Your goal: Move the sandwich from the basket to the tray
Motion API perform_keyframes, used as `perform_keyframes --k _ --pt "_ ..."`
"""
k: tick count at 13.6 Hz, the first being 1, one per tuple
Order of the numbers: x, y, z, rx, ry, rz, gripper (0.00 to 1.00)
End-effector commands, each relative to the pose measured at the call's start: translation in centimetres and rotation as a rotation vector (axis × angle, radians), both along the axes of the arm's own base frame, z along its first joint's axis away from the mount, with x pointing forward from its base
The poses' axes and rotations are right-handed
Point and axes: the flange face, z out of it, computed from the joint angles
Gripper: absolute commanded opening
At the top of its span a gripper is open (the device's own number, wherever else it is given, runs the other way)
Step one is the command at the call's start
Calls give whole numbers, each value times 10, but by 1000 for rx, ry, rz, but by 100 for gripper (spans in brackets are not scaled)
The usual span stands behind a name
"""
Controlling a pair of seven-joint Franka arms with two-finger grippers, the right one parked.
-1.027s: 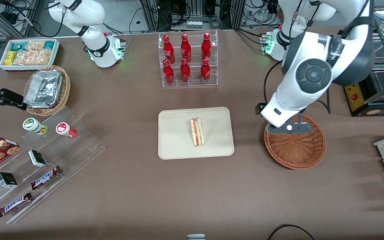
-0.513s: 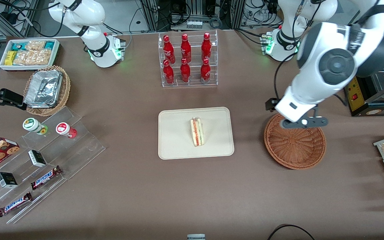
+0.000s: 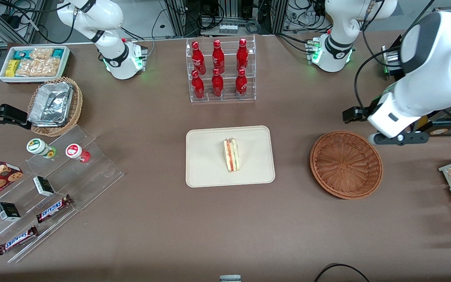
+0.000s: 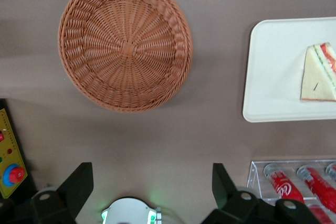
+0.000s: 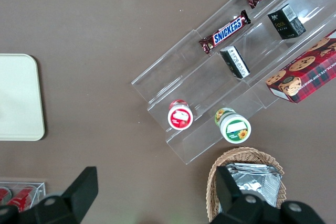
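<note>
We are looking down on the brown table [image 3: 163,227], where the tray [image 3: 206,164] is lying well away from our gripper [image 4: 152,190], toward the parked arm's end. The basket [image 3: 346,164] is sitting much closer to the gripper, between it and the tray, and is holding nothing. Our gripper is hanging high above the table near the working arm's end, off to the side of the basket and no part of it over the wicker. In the left wrist view its two dark fingers [image 4: 79,187] are standing wide apart with bare table showing between them, gripping nothing. The clear rack of red bottles [image 3: 220,70] is standing farther from the front camera than the tray, well apart from the gripper. The sandwich [image 3: 231,155] is resting on the tray, inside the rim, cut edge with red and green layers facing up, far from the gripper and untouched by it.
</note>
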Motion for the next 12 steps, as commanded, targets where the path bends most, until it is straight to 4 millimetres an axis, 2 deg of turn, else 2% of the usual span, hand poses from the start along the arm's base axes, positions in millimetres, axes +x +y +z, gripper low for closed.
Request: perform_keyframes --k 1,2,8,12 --pt "-13 19 11 -17 17 -17 100" --pt "-15 26 13 -18 19 -15 100" --pt "-38 37 38 34 43 -15 100" --pt "-42 51 45 42 40 11 100"
